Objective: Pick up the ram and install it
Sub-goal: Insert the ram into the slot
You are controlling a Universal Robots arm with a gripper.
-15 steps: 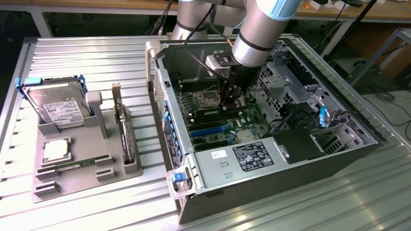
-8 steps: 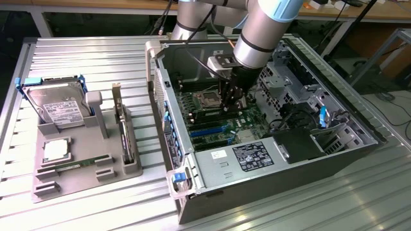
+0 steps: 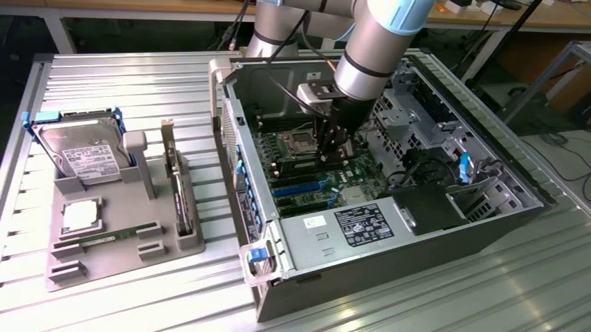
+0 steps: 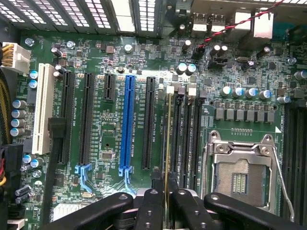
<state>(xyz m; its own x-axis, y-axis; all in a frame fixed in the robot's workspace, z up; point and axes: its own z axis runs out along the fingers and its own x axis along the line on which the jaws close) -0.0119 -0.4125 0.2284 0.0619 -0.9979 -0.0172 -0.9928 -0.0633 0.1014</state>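
The ram (image 4: pixel 168 143) appears edge-on as a thin stick with a pale top edge. It stands upright between my gripper's (image 4: pixel 167 192) two inner fingers (image 4: pixel 152 201), which are shut on it. It lines up with the black memory slots (image 4: pixel 184 139) beside the open CPU socket (image 4: pixel 240 177); whether it is seated I cannot tell. In the exterior view my gripper (image 3: pixel 333 155) reaches straight down into the open PC case (image 3: pixel 369 228), just to the exterior view's right of the CPU socket (image 3: pixel 300 142).
A grey tray (image 3: pixel 129 259) at the exterior view's left holds a silver hard drive (image 3: pixel 85 158), an upright expansion card (image 3: pixel 176 187), a CPU chip (image 3: pixel 82 216) and a thin green strip (image 3: pixel 97 241). Blue and black expansion slots (image 4: pixel 128 124) flank the memory slots. Drive cages and cables (image 3: pixel 434 162) crowd the case's right.
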